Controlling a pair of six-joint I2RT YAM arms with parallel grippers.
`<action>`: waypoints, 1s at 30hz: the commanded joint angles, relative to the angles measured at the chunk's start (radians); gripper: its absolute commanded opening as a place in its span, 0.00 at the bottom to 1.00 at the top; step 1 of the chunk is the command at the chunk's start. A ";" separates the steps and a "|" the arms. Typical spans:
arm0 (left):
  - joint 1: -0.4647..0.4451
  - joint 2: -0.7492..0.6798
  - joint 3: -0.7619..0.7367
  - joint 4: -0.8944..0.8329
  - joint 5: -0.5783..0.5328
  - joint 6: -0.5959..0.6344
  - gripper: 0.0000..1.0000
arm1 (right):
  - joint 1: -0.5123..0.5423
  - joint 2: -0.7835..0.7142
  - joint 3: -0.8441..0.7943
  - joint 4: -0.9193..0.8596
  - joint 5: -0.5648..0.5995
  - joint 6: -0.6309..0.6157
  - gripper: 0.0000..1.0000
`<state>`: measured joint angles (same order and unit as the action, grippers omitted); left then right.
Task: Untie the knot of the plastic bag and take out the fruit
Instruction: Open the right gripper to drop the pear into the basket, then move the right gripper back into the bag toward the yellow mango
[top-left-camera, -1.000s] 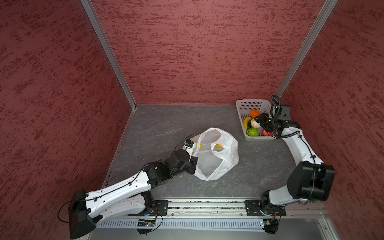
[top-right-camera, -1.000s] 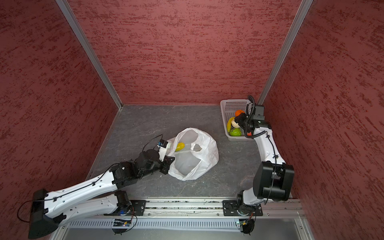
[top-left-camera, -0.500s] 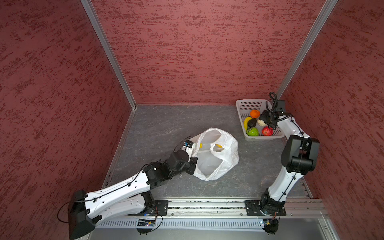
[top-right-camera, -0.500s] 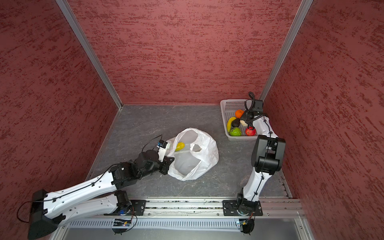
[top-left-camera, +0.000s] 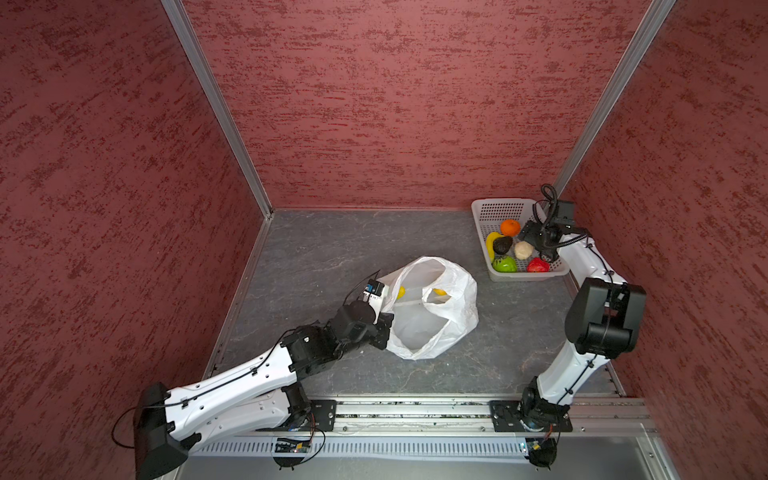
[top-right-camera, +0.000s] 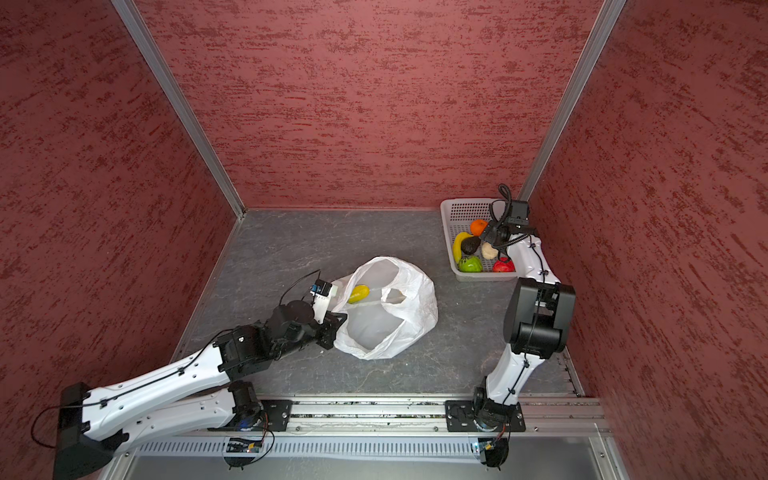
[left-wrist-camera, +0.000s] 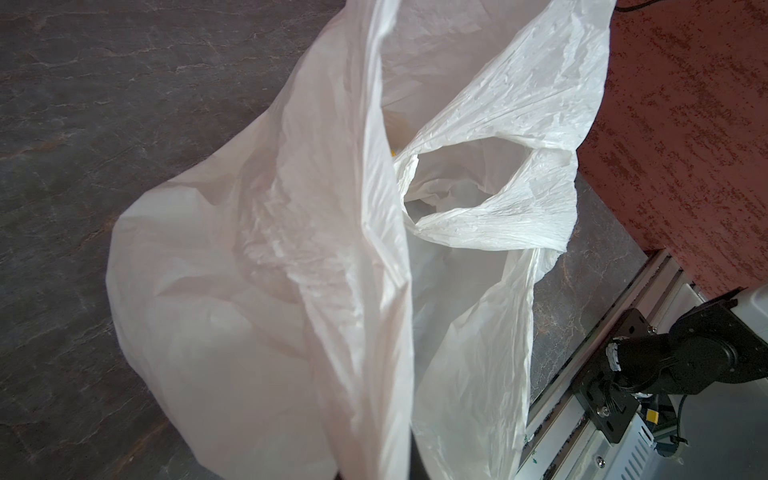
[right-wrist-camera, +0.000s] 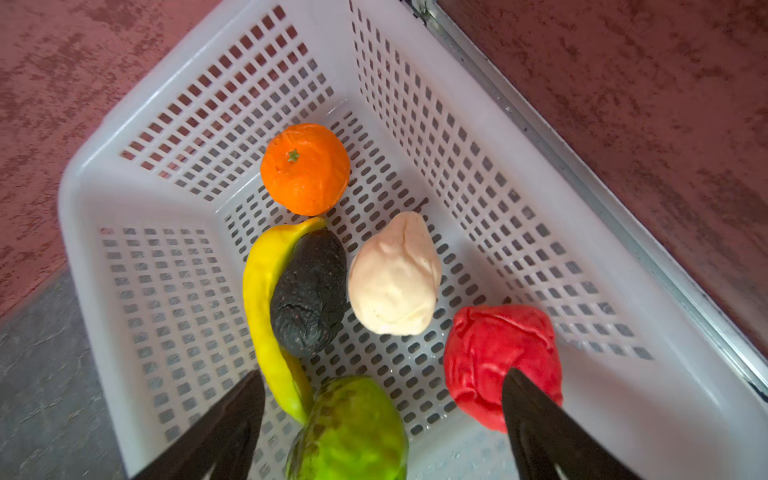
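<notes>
Plastic bag (top-left-camera: 432, 328) lies open, untied, near the middle of the tabletop (top-left-camera: 332, 249), its rim clenched in the left gripper (top-left-camera: 384, 330); a yellow fruit (top-right-camera: 358, 293) shows inside. Over the basket (top-left-camera: 498, 203) in the far right corner, the right gripper (right-wrist-camera: 381, 374) hangs released, jaws wide and empty; 6 pieces lie there: orange (right-wrist-camera: 305, 180), banana (right-wrist-camera: 264, 299), avocado (right-wrist-camera: 311, 295), pale fruit (right-wrist-camera: 395, 276), red apple (right-wrist-camera: 494, 353), green apple (right-wrist-camera: 349, 428).

White plastic bag (top-left-camera: 440, 328) open, slumped mid-table; yellow fruit (top-right-camera: 358, 293) inside; six fruit (top-left-camera: 523, 249) in basket (top-left-camera: 498, 208).

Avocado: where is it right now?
In both top views the avocado lies in the white basket at the back right, against the banana, beside the pale fruit.
</notes>
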<state>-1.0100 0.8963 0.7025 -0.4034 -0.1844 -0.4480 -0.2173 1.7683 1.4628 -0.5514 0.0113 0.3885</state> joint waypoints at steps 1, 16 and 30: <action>-0.002 -0.015 -0.003 -0.006 -0.009 0.009 0.00 | 0.030 -0.106 -0.045 -0.016 -0.056 0.014 0.91; -0.016 -0.010 -0.001 0.010 -0.027 0.011 0.00 | 0.269 -0.567 -0.210 -0.177 -0.247 0.140 0.93; -0.018 0.013 0.023 0.002 -0.027 0.019 0.00 | 0.727 -0.685 -0.182 -0.221 -0.298 0.331 0.99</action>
<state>-1.0222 0.9058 0.7029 -0.4030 -0.2020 -0.4431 0.4404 1.1198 1.2858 -0.7856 -0.2733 0.6487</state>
